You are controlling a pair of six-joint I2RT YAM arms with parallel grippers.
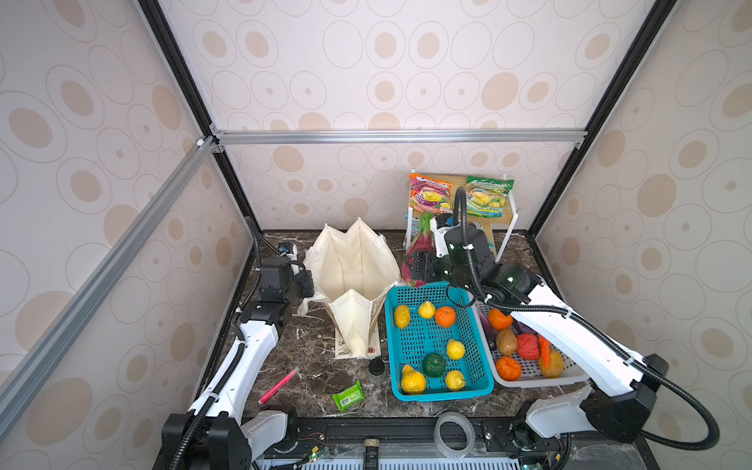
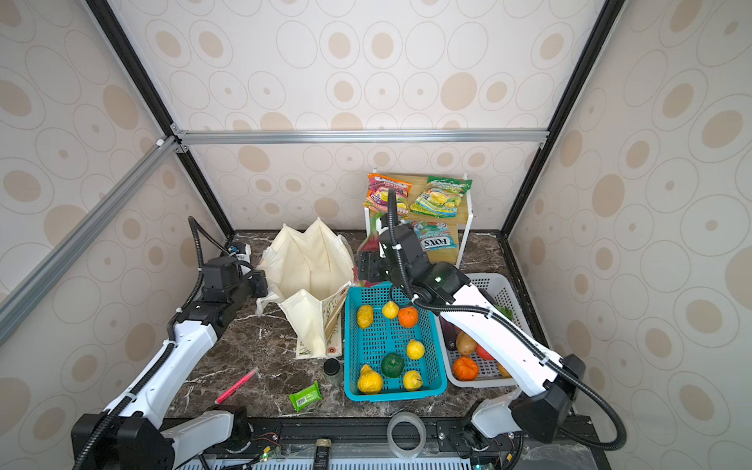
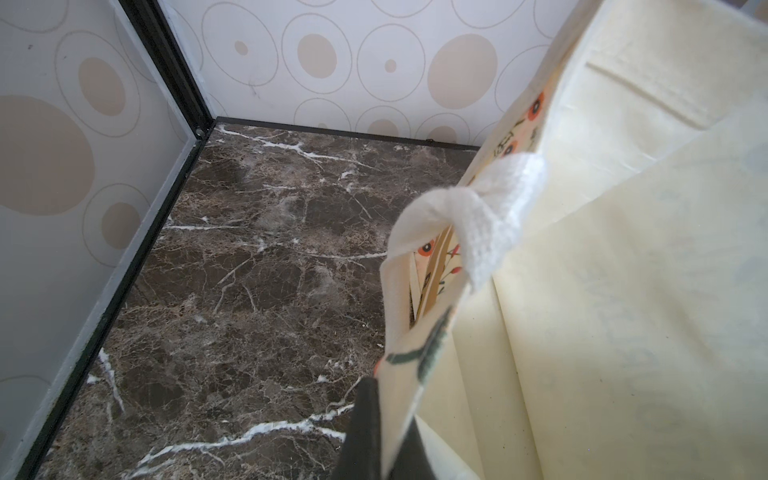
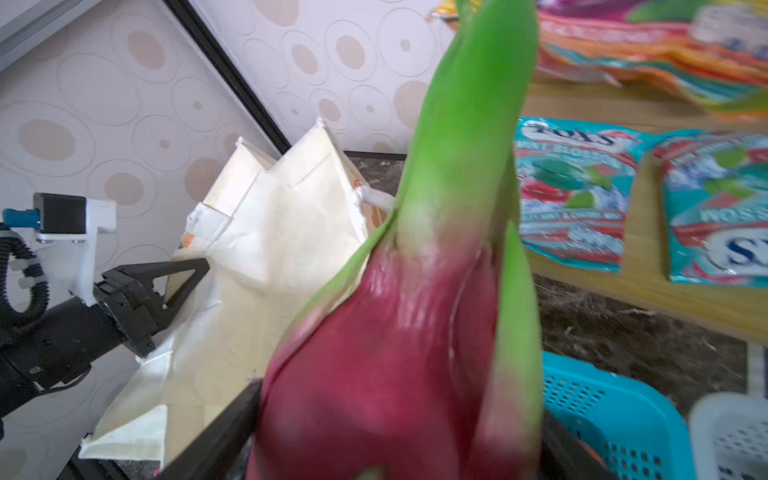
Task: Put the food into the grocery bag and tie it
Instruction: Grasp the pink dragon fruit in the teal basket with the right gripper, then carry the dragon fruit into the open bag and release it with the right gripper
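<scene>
Left gripper [image 1: 306,286] is pinching the rim of the cream canvas grocery bag [image 1: 353,260] at the bag's 9 o'clock. Its jaws are clamped flat on the fabric next to the white woven handle [image 3: 494,208] and are holding the mouth open.

Right gripper [image 1: 416,266] is carrying the pink toy dragon fruit with green leaf tips [image 4: 386,374]. The jaws are spread wide around its body, leaf end pointing away from the wrist. The fruit is hanging at the bag's 3 o'clock, just beside the right wall, above the far edge of the blue plastic basket [image 1: 443,391].

No food is showing inside the bag in either top view. The other toy produce is sitting in the blue basket and in the white plastic basket [image 1: 541,380] at its 3 o'clock. The orange-red snack packet [image 1: 429,193] and green snack packet [image 1: 486,195] are lying on the wooden shelf at the bag's 1 o'clock.

Judging the step: transfer of the first item, drop not yet made.

Risks:
- The long leaf tips could be snagging the soft right wall on the way over, folding it inward and closing the mouth.
- Releasing short would be dropping the fruit between the bag and the blue basket.
- The one-sided pinch on thin fabric could be slipping if the fruit pushes the bag.
- The front panel at 6 o'clock is sagging, which is narrowing the opening.
</scene>
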